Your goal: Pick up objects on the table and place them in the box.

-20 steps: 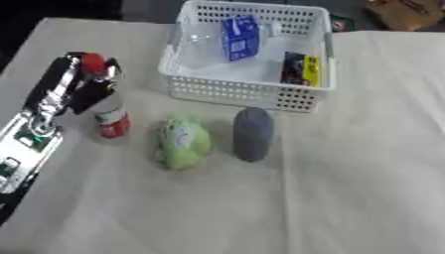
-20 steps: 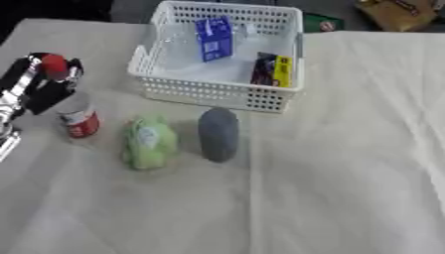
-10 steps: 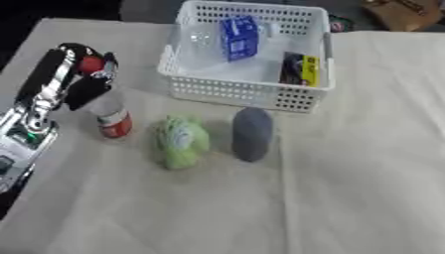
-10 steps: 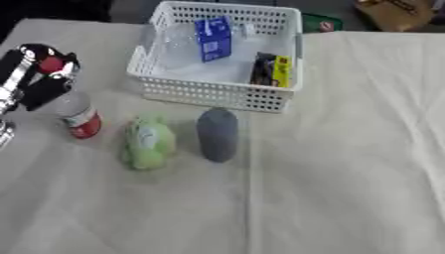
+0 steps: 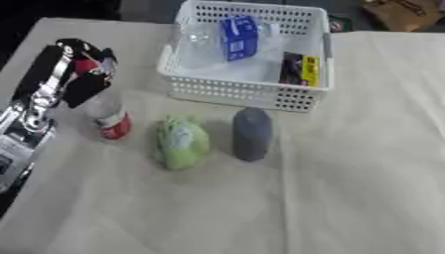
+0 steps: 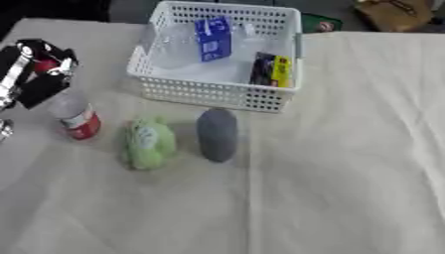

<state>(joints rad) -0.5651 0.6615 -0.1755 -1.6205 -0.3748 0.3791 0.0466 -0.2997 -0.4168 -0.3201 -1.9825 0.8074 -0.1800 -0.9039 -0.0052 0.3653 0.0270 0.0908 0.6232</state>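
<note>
A clear bottle [image 5: 111, 116] with a red label and red cap stands on the cloth at the left. My left hand [image 5: 80, 69] comes in from the left edge, its fingers curled round the bottle's upper part. To the right of the bottle lie a green soft object [image 5: 181, 141] and a dark grey oblong object [image 5: 251, 134]. Behind them stands the white basket [image 5: 243, 93], which holds a clear plastic bottle with a blue label and a black and yellow packet [image 5: 300, 69]. My right hand shows in neither view.
A brown object [image 5: 404, 12] sits beyond the table's far right corner, and a small green thing [image 6: 320, 24] lies behind the basket. Bare cloth [image 5: 365, 173] stretches over the right and front of the table.
My left hand has lifted and shifted slightly over the bottle's top. The bottle, the green object, the grey object and the basket stay where they were.
</note>
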